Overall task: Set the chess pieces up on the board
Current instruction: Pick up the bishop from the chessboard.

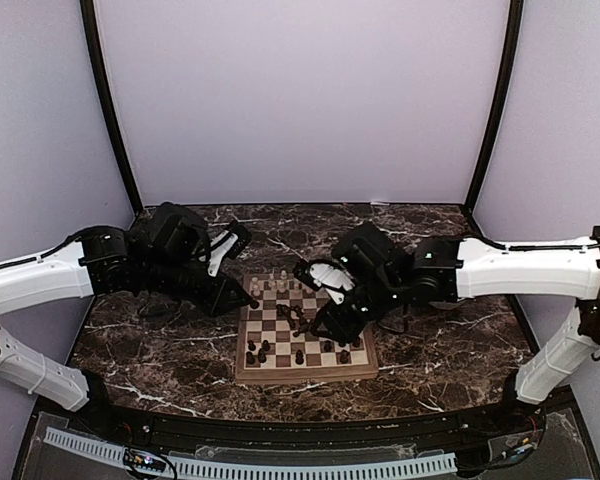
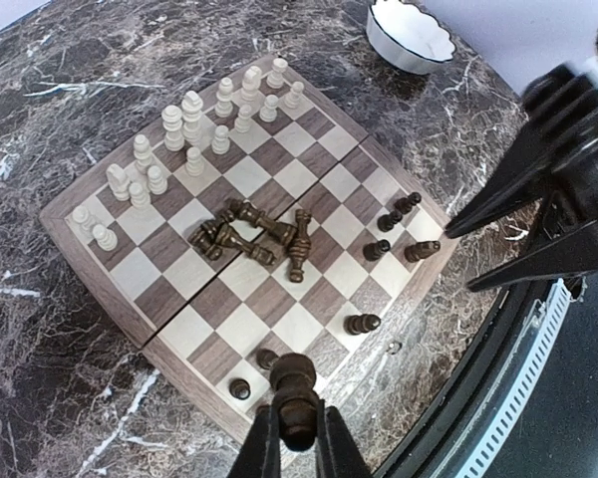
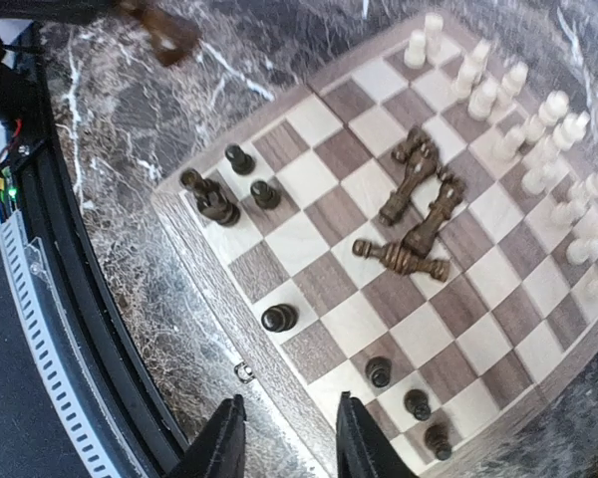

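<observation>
The board (image 1: 305, 375) lies mid-table; it also shows in the left wrist view (image 2: 105, 297) and the right wrist view (image 3: 266, 356). Cream pieces (image 2: 194, 129) stand in its far rows. Several dark pieces (image 2: 254, 234) lie in a heap mid-board, also seen from the right wrist (image 3: 419, 214). A few dark pieces (image 3: 277, 319) stand along the near rows. My left gripper (image 2: 296, 413) is shut on a dark brown piece (image 2: 294, 383), held above the board's left side. My right gripper (image 3: 287, 443) is open and empty over the near rim.
A white scalloped bowl (image 2: 409, 35) sits on the marble table beyond the board's far right corner. The right gripper's black fingers (image 2: 488, 209) hang over the board's right side. The table's black front edge (image 3: 70, 329) runs close to the board.
</observation>
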### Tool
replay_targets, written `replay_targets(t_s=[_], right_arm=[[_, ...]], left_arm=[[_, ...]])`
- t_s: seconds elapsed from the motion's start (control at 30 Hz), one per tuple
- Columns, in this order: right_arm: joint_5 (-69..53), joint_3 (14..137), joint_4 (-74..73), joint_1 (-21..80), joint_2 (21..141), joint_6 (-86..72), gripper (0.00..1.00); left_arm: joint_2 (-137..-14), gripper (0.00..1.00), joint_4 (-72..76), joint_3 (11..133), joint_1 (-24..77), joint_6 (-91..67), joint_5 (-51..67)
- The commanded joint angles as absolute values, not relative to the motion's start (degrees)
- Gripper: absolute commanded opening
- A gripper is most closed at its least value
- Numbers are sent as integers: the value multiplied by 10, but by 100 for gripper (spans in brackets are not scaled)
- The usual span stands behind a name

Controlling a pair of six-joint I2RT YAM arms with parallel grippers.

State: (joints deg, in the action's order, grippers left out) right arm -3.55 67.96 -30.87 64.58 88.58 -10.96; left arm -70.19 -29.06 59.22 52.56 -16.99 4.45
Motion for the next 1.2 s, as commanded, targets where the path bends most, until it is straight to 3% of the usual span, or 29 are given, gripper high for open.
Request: replay_targets(t_s=[0.0,0.37,0.77,1.17], right_arm=[[-52,656,-289,645,873,-102,37],[-17,753,-339,672,1043,-53,40],[-34,781,-341,674,1073,-44,39],[-47,777,-322,673,1073,-46,19]], left_arm=[[-700,7,-276,601,509,-174,47],[-686,7,-291,610,481,-186,43],[-672,9,-288,588,478,-191,44],[-680,10,-288,583,478,-186,58]])
